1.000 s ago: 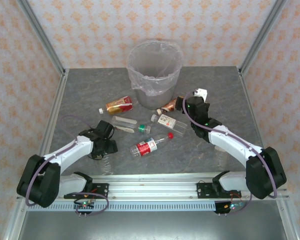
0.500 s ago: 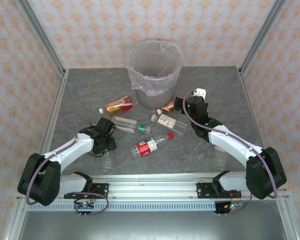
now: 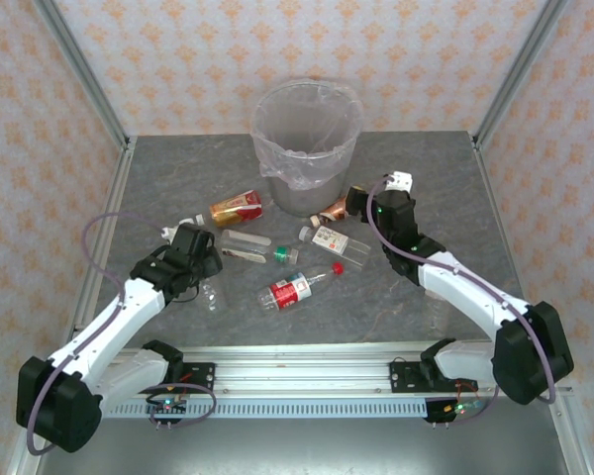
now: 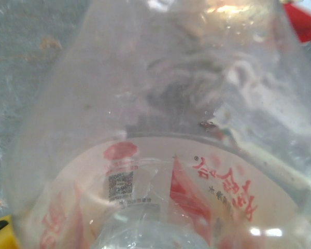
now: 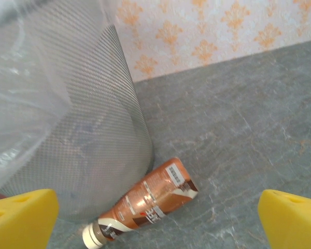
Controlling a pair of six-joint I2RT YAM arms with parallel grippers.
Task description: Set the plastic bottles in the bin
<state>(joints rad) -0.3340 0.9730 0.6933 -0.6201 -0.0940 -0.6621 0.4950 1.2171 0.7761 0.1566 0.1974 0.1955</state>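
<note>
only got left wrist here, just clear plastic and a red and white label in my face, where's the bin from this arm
Observer: The round translucent bin with a clear bag liner stands at the far middle of the table, beyond the left gripper and to its right.
Operator: am i actually holding this thing
Observer: Seems so; the clear plastic bottle sits right at that gripper's tip.
Operator: right arm busy
Observer: The right gripper is open, aimed at a copper-brown bottle lying against the bin's base.
</note>
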